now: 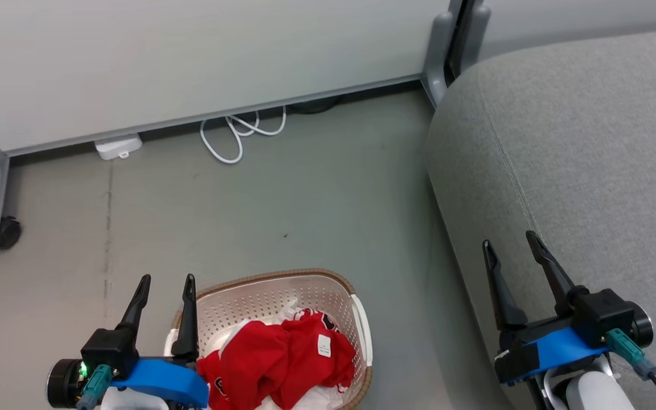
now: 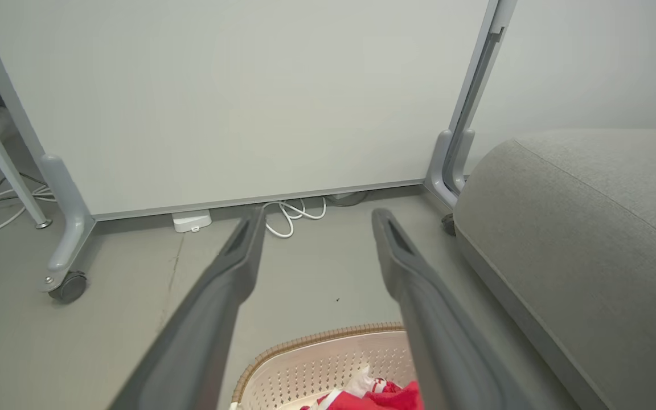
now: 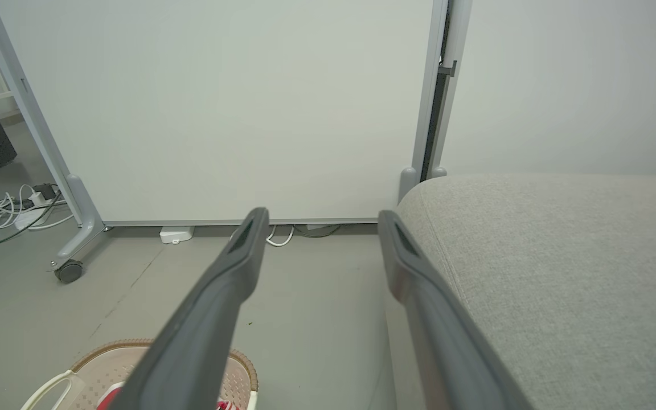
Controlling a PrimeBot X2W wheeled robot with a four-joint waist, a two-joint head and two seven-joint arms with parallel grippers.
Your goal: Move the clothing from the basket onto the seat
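Red clothing (image 1: 279,359) with a white tag lies crumpled in the cream perforated basket (image 1: 282,296) on the floor at the bottom centre of the head view. The grey seat (image 1: 578,159) fills the right side. My left gripper (image 1: 167,283) is open just left of the basket's rim, nothing between its fingers. My right gripper (image 1: 509,242) is open above the seat's front edge, also empty. In the left wrist view the basket (image 2: 316,364) and the clothing (image 2: 379,396) show between the fingers (image 2: 231,273). A corner of the basket (image 3: 106,364) shows in the right wrist view beside the seat (image 3: 561,273).
A white partition panel (image 1: 191,51) on grey legs with a caster (image 1: 3,232) stands behind. A looped white cable (image 1: 237,134) and a small white box (image 1: 117,147) lie at its foot. Bare grey floor (image 1: 305,199) lies between basket, panel and seat.
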